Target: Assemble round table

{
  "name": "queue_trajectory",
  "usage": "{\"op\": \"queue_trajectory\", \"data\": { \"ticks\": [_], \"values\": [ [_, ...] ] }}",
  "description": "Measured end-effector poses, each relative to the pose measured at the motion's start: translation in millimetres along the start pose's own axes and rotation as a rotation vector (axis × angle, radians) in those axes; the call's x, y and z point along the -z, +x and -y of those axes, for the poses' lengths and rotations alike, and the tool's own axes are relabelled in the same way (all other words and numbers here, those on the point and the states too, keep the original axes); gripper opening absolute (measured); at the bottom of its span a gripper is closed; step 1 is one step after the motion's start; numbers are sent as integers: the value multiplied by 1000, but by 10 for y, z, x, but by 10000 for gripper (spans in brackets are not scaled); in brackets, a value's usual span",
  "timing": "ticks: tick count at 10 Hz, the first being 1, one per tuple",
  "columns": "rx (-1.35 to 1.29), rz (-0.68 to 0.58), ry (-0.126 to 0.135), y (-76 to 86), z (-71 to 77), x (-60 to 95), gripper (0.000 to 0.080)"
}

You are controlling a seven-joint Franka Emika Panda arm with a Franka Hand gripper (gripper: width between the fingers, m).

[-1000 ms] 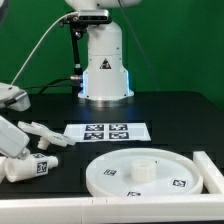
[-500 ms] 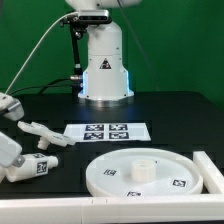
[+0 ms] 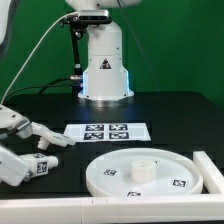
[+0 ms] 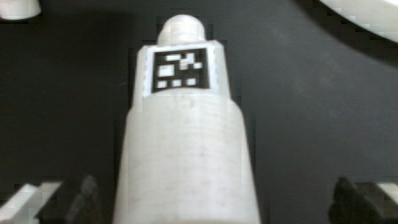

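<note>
The white cylindrical leg (image 3: 25,166) lies on its side on the black table at the exterior view's left, with a tag near its end. In the wrist view the leg (image 4: 187,130) runs lengthwise between my two fingertips. My gripper (image 3: 8,140) (image 4: 210,200) is open, with one finger (image 4: 54,200) on each side of the leg and a gap to it on both sides. The small branched foot piece (image 3: 48,136) lies just beyond the leg. The large round disc (image 3: 170,178) with its central hub (image 3: 143,167) lies flat at the front.
The marker board (image 3: 108,131) lies flat behind the disc. The white robot base (image 3: 105,65) stands at the back with a cable beside it. A white ledge (image 3: 110,212) runs along the front edge. A white block (image 3: 208,168) sits beside the disc at the exterior view's right.
My gripper has come down at the exterior view's left toward the leg. The leg, foot piece and disc have not moved.
</note>
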State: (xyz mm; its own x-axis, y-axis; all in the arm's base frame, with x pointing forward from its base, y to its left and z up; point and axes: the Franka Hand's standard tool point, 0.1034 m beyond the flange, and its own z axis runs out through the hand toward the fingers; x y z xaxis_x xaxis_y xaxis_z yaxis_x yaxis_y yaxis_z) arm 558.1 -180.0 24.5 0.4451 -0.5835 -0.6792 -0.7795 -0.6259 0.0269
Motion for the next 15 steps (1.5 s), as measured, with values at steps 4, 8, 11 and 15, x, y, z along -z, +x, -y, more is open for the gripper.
{"op": "queue_trajectory", "data": {
  "ticks": [4, 8, 11, 15],
  "values": [
    [4, -1, -3, -7, 49, -70, 649],
    [5, -1, -2, -10, 52, -62, 397],
    [6, -1, -2, -13, 54, -57, 399],
    [76, -59, -13, -381, 392, 222, 273]
  ]
}}
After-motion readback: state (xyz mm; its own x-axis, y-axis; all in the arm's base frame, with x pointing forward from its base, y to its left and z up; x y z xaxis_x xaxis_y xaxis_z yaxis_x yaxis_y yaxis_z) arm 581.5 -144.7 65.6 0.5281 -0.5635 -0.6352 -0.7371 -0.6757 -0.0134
